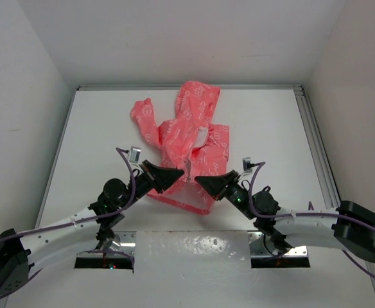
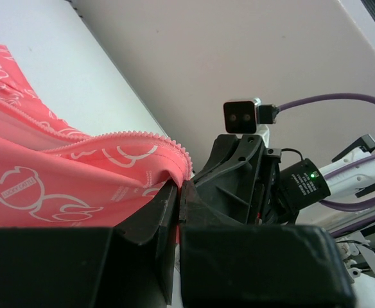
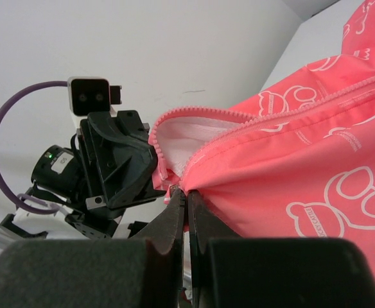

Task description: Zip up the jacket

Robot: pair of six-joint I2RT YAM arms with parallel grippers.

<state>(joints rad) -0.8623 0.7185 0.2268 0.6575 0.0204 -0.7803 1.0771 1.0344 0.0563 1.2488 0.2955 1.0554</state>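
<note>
We see the small coral-pink jacket with white bear prints (image 1: 187,128) lying rumpled near the middle of the white table (image 1: 97,122), with its hood toward the far wall and its bottom edge toward our arms. Our left gripper (image 1: 181,172) has its two black fingers (image 2: 149,221) pressed together on one front edge of the jacket, right by the pink zipper teeth (image 2: 136,136). Our right gripper (image 1: 198,179) sits just beside it, almost tip to tip, and its fingers (image 3: 165,224) are squeezed tight on the other zipper edge, where the white lining (image 3: 178,138) peeks out.
</note>
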